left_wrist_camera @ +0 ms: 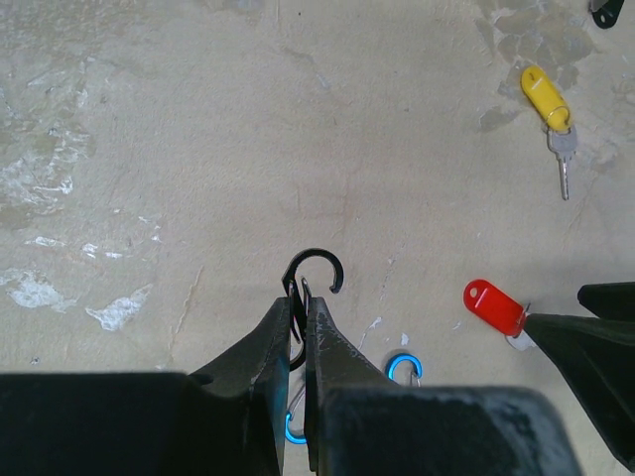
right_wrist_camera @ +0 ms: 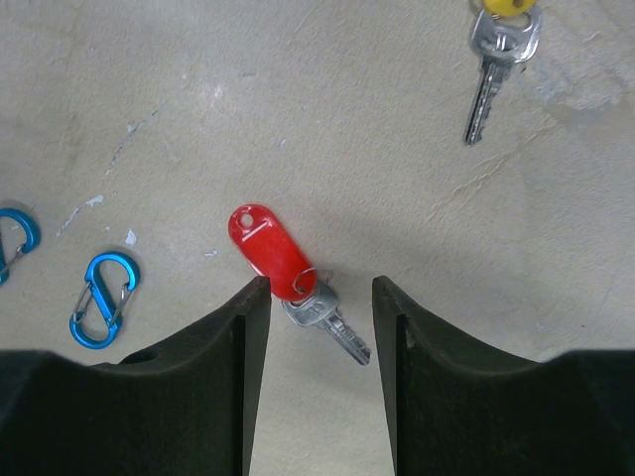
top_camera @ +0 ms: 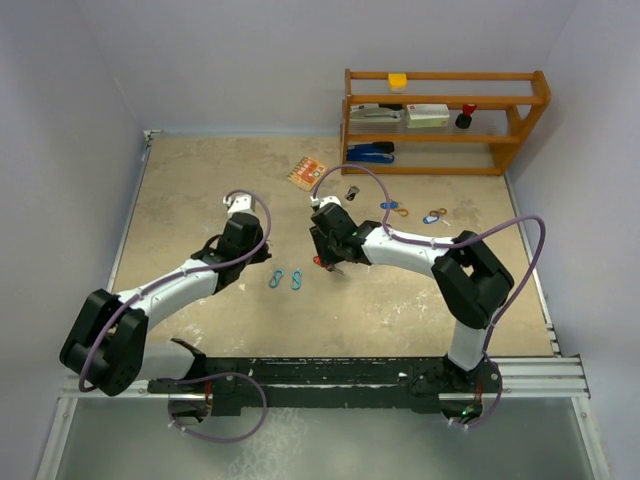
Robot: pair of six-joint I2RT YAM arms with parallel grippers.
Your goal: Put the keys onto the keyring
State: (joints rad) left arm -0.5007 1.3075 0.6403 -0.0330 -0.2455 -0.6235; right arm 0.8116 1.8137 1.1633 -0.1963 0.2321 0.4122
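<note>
My left gripper (left_wrist_camera: 303, 297) is shut on the black keyring (left_wrist_camera: 316, 270), whose open hook sticks out past the fingertips just above the table. In the top view this gripper (top_camera: 262, 256) is left of centre. A key with a red tag (right_wrist_camera: 268, 248) and a silver blade (right_wrist_camera: 335, 325) lies flat on the table. My right gripper (right_wrist_camera: 319, 288) stands open over it, one finger on each side, and the left finger sits right at the tag's edge. The same red tag (left_wrist_camera: 493, 305) lies to the right of the keyring. A yellow-tagged key (left_wrist_camera: 548, 96) lies farther off.
Two blue wire clips (top_camera: 275, 279) (top_camera: 297, 279) lie between the arms, and one clip (right_wrist_camera: 102, 299) is left of my right gripper. More tagged keys (top_camera: 395, 207) (top_camera: 435, 215) lie toward the wooden shelf (top_camera: 445, 120) at the back right. An orange card (top_camera: 307, 172) lies near it.
</note>
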